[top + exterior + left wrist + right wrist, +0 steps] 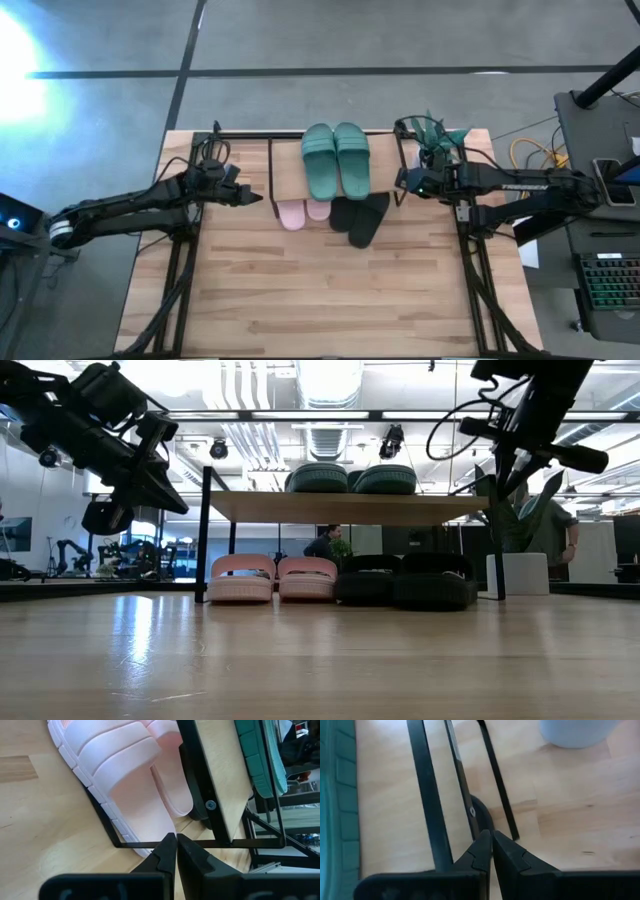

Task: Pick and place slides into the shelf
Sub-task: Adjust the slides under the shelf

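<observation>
The shelf [288, 172] stands at the far middle of the table on thin black legs. The dark green slides [335, 160] lie side by side on its wooden top board [300, 507]. Under the board the pink slides [270, 577] and the black slides [405, 580] rest on the table, their near ends sticking out. My left gripper [255, 197] hovers shut just off the shelf's left end, near a pink slide [120, 775]. My right gripper [400, 180] hovers shut above the shelf's right end, tipped downward over the frame bars [427, 795].
A potted plant [435, 135] in a white pot [520, 572] stands at the far right corner, close behind my right gripper. A wide stretch of bare wooden table [330, 300] lies in front of the shelf. A side desk with a keyboard [605, 285] stands beyond the right edge.
</observation>
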Robot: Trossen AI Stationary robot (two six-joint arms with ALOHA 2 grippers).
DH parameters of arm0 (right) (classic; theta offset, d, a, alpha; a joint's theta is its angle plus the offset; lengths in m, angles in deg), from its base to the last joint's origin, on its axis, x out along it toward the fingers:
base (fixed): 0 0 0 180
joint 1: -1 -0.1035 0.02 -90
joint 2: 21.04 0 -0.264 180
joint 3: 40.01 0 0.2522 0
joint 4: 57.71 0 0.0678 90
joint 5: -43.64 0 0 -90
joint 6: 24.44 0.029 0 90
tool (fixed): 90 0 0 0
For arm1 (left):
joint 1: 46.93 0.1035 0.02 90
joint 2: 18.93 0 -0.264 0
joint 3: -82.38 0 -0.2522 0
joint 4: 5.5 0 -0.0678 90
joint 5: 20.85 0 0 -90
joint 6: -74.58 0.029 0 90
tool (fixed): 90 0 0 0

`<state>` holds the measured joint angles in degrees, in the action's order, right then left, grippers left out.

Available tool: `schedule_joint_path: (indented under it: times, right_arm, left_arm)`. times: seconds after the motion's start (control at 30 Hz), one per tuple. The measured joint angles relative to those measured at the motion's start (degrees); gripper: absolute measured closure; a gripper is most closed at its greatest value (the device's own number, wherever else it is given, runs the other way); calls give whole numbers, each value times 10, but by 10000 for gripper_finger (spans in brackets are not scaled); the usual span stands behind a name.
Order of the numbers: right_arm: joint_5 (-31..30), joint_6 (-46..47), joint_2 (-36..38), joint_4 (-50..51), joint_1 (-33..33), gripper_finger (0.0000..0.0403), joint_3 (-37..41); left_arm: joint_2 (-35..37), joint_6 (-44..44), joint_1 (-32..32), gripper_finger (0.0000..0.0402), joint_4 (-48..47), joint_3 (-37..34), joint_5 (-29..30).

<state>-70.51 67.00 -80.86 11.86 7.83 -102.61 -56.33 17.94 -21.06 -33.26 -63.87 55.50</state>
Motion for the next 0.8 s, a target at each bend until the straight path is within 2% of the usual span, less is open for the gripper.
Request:
schedule_joint_path:
  times: [0.5,0.7,0.8]
  right_arm:
    - [23,4,1,-2,-74,390,0]
    - [7,16,9,46,-90,390,0]
    - [4,23,13,101,-93,390,-20]
  left_arm:
    - [-1,0,0,402,0,0,0]
    - [-1,-1,-1,402,0,0,0]
    - [-1,-4,-1,402,0,0,0]
